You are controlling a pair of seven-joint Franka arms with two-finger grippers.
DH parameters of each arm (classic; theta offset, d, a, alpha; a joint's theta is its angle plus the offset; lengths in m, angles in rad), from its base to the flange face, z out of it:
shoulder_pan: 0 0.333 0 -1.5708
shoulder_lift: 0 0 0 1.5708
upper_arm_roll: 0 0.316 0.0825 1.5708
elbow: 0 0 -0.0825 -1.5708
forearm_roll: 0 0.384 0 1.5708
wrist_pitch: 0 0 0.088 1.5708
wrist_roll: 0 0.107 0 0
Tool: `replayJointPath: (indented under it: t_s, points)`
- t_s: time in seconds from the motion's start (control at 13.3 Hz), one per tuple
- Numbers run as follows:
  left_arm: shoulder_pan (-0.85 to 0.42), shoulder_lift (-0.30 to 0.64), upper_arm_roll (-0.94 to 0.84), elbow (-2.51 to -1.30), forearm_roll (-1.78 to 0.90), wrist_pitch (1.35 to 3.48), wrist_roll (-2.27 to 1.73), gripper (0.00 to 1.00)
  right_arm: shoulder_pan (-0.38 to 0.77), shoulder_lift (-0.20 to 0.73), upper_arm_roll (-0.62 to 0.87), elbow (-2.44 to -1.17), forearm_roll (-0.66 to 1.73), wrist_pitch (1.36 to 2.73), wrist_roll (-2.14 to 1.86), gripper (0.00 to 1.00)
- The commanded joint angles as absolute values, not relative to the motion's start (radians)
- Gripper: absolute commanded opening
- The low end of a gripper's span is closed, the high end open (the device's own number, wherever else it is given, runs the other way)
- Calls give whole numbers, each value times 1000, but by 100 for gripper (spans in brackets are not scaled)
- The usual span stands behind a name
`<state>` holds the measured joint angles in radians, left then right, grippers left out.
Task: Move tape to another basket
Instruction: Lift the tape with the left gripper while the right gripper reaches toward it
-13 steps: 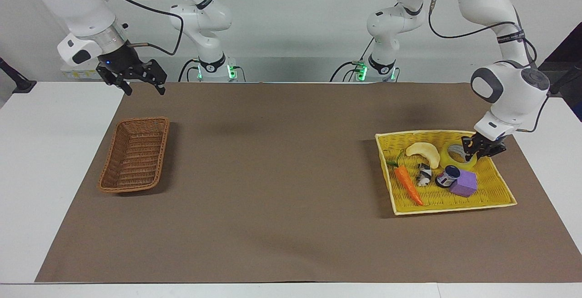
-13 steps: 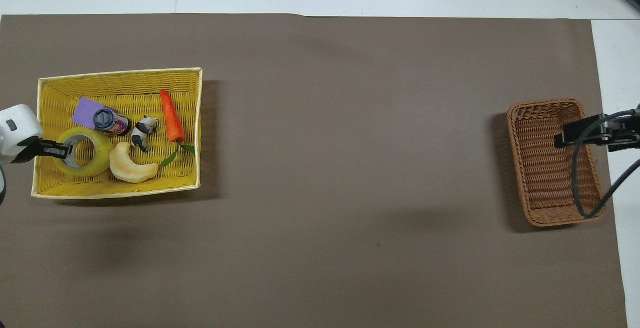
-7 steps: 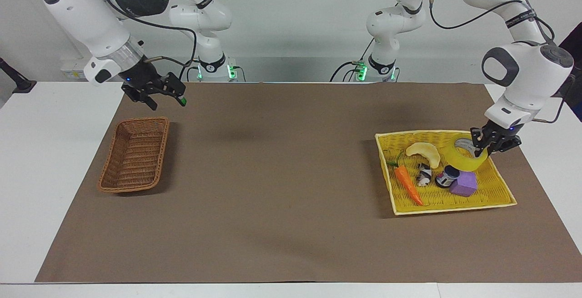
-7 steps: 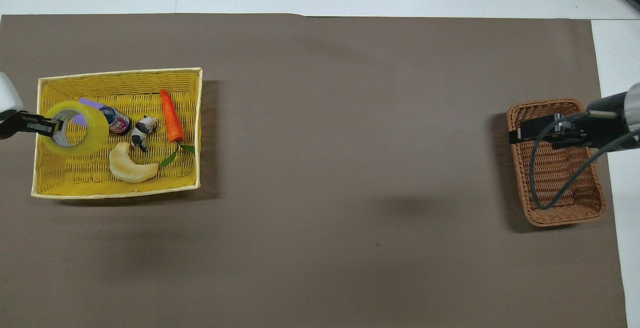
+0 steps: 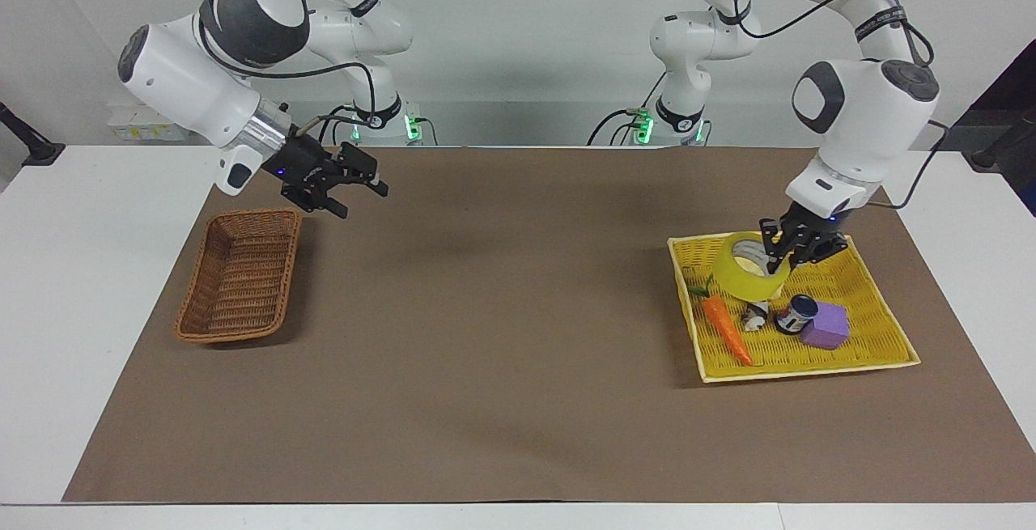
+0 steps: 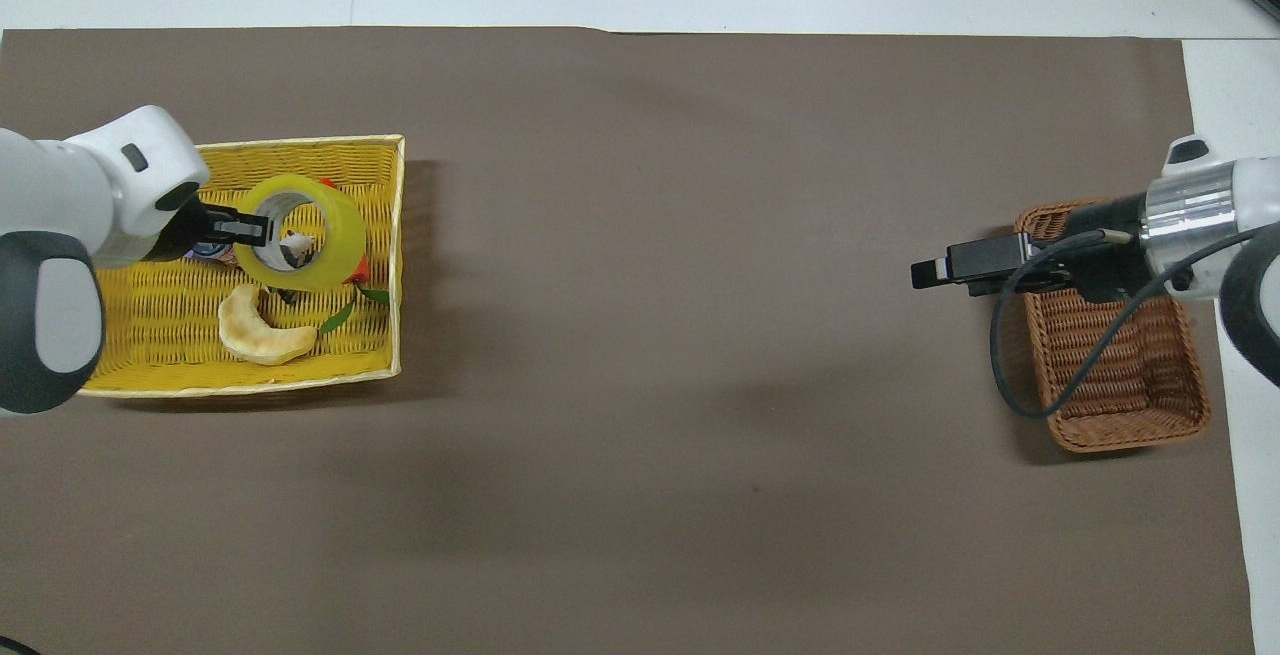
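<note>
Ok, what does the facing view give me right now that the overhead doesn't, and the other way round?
Only the facing view shows the purple block, the whole carrot and jar, and that the tape hangs clear above the yellow basket.

Only the overhead shows the crescent bread and looks straight through the roll's core.

Both show the left gripper shut on the tape, and the right gripper, jaws open, raised beside the brown basket, toward the table's middle.
</note>
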<state>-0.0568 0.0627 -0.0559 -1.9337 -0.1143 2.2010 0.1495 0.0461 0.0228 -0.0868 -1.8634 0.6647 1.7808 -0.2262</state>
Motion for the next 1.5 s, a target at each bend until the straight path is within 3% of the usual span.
replayJointPath:
  t_s: [0.0,0.3,0.53,1.05,1.43]
  points:
    - [-147,63,-38,-1934,-178,2250,31,0,107,38,-75,-1878,735,1882,-235,100]
    - [-303,147,-38,-1919,-238,2373,-136,0,192,58,-74,-1887,778,1968,-218,100]
    - [-403,201,-37,-1899,-238,2459,-279,0,317,69,-74,-1897,825,2159,-170,100]
    - [-494,268,-38,-1829,-239,2480,-418,0,423,188,-72,-1898,824,2360,-158,100]
    - [-538,270,-40,-1825,-242,2485,-466,0,466,225,-72,-1876,827,2442,-103,100]
